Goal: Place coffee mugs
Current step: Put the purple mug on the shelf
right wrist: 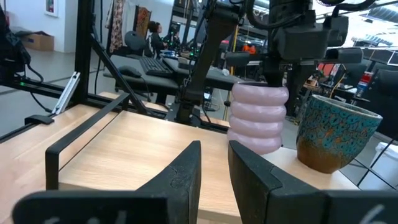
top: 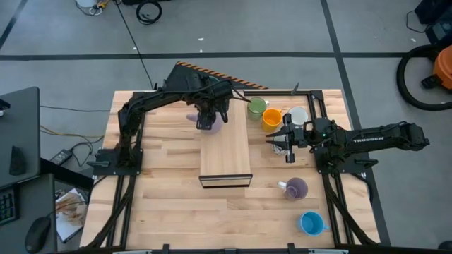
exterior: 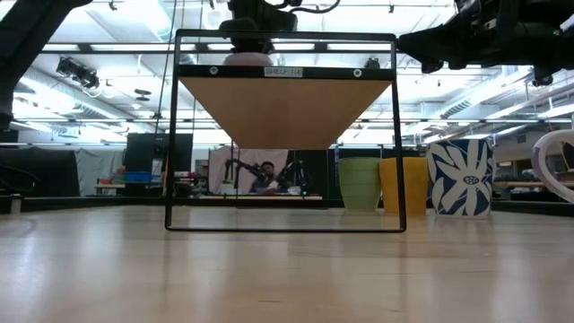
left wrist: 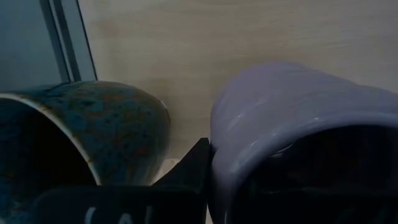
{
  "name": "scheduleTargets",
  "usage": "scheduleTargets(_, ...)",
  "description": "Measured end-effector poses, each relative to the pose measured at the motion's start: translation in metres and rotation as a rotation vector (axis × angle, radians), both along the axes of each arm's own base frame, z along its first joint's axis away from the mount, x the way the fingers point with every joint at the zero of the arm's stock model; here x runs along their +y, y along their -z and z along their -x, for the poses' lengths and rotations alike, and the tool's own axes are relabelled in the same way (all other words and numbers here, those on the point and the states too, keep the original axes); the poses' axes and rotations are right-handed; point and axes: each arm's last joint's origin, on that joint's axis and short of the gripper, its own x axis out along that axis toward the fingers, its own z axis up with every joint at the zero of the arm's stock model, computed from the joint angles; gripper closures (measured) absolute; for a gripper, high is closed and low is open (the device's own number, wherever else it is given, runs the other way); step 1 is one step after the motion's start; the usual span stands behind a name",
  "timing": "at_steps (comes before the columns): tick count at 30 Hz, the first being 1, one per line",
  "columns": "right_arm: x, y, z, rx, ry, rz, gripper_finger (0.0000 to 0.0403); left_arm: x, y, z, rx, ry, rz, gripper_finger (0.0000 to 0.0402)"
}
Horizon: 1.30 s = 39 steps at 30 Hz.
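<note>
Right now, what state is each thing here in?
Lilac mug: upright, gripped by left gripper.
Speckled dark mug: upright on shelf, free.
Right gripper: slightly open, empty.
Green mug: upright on table.
Orange mug: upright on table.
Blue mug: upright on table.

Grey floor [top: 282, 28] crossed by dark seams surrounds the pale wood counter [top: 176, 212], with cables [top: 148, 10] and an orange vacuum [top: 434, 70] lying there, and long ceiling lights [exterior: 90, 45] over distant desks [right wrist: 149, 68].
</note>
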Motion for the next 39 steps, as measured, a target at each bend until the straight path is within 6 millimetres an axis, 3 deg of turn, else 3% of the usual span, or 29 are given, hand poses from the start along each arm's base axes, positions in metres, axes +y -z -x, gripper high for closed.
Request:
scheduleTargets(10, 0.0, 0.0, 0.0, 0.0, 0.0, 0.003, 0.0316, 0.002, 0.0, 0.0, 0.007, 0.025, -0.013, 0.0352)
scheduleTargets(21, 0.0, 0.0, 0.0, 0.0, 0.0, 0.003, 0.0316, 0.002, 0.0, -0.001, 0.003, 0.013, -0.048, 0.0275)
scheduleTargets(26, 0.0, 0.0, 0.0, 0.0, 0.0, 0.003, 0.0316, -0.004, -0.002, -0.003, 0.03, 0.029, -0.119, 0.0261)
scheduleTargets(39, 0.0, 0.0, 0.0, 0.001, 0.0, 0.004, 0.0316, -0.02, -0.028, -0.003, -0.046, 0.016, -0.247, 0.026)
